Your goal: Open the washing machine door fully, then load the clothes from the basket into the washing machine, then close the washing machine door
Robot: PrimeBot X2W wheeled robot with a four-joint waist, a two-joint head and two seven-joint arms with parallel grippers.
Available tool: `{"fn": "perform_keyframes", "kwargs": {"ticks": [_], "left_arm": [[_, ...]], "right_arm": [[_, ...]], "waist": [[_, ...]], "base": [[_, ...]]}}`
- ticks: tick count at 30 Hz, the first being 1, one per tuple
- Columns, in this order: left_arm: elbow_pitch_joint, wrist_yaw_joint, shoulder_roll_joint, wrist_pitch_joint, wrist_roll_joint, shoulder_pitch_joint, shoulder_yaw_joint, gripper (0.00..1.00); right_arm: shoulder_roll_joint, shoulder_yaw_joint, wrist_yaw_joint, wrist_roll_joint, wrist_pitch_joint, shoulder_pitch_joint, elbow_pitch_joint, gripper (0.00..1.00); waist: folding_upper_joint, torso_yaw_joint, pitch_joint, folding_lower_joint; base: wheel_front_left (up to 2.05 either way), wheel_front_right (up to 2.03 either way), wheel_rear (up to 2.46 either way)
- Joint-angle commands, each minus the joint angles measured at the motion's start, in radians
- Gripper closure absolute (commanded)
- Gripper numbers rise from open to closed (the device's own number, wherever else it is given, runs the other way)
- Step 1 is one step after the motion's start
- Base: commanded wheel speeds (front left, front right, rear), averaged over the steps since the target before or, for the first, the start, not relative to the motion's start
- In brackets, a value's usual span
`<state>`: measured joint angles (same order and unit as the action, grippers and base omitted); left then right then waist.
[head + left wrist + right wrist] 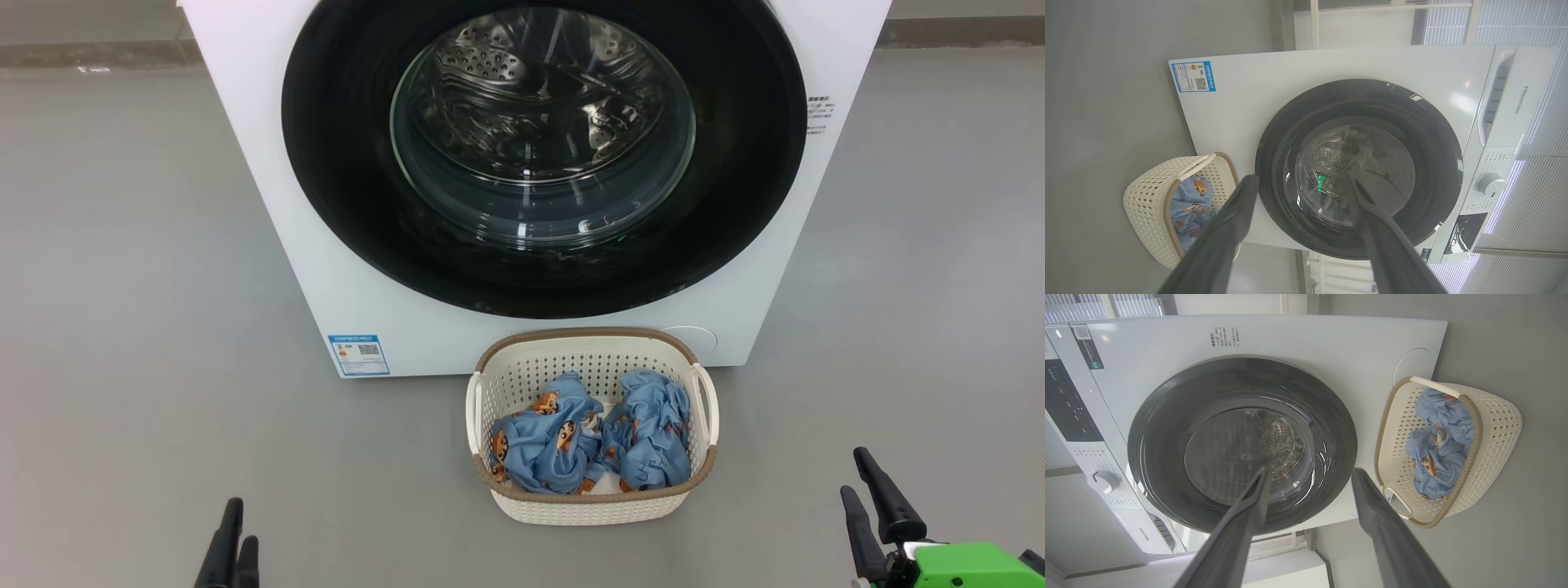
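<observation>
Door: washing machine door [343,163] shut flat against the washing machine [261,212]; steel drum [506,69] visible through the glass.
Basket: basket [584,334] stands on the floor [122,327], just in front of the machine, below the door.
Clothes: 2 blue clothes [545,445] lie side by side inside the basket.
Label: blue-white label [358,354] at the machine's lower left corner.
Left gripper: left gripper [242,523] low, fingers [1241,204] spread apart, empty.
Right gripper: right gripper [855,471] low, right of the basket, fingers [1249,506] spread apart, empty.
</observation>
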<state>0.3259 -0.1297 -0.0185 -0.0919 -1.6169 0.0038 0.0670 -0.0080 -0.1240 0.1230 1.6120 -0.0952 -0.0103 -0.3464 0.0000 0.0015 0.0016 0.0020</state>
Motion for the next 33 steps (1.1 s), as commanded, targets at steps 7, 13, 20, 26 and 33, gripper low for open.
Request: {"fn": "perform_keyframes", "kwargs": {"ticks": [7, 13, 20, 26, 33], "left_arm": [[-0.05, 0.0, -0.021, 0.027, 0.046, -0.024, -0.003, 0.0], [-0.07, 0.0, -0.024, 0.048, 0.099, -0.025, -0.002, 0.0], [-0.088, 0.0, -0.027, 0.069, 0.171, -0.026, -0.001, 0.0], [-0.102, 0.0, -0.03, 0.086, 0.238, -0.027, -0.007, 0.0], [-0.112, 0.0, -0.036, 0.107, 0.334, -0.026, -0.014, 0.0]], "right_arm": [[-0.021, 0.022, 0.002, -0.021, 0.026, 0.03, 0.04, 0.0], [-0.03, 0.041, 0.003, -0.057, 0.049, 0.038, 0.048, 0.0], [-0.039, 0.056, 0.003, -0.118, 0.07, 0.046, 0.055, 0.0], [-0.045, 0.07, 0.003, -0.18, 0.088, 0.052, 0.064, 0.0], [-0.055, 0.092, 0.004, -0.254, 0.108, 0.057, 0.074, 0.0]], "waist": [[0.0, 0.002, 0.004, -0.0019], [0.0, 0.004, 0.006, -0.002], [0.0, 0.006, 0.006, -0.002], [0.0, 0.008, 0.006, -0.002], [0.0, 0.01, 0.006, -0.002]], "base": [[0.0, 0.0, 0.0], [0.0, 0.0, 0.0], [0.0, 0.0, 0.0], [0.0, 0.0, 0.0], [0.0, 0.0, 0.0]]}}
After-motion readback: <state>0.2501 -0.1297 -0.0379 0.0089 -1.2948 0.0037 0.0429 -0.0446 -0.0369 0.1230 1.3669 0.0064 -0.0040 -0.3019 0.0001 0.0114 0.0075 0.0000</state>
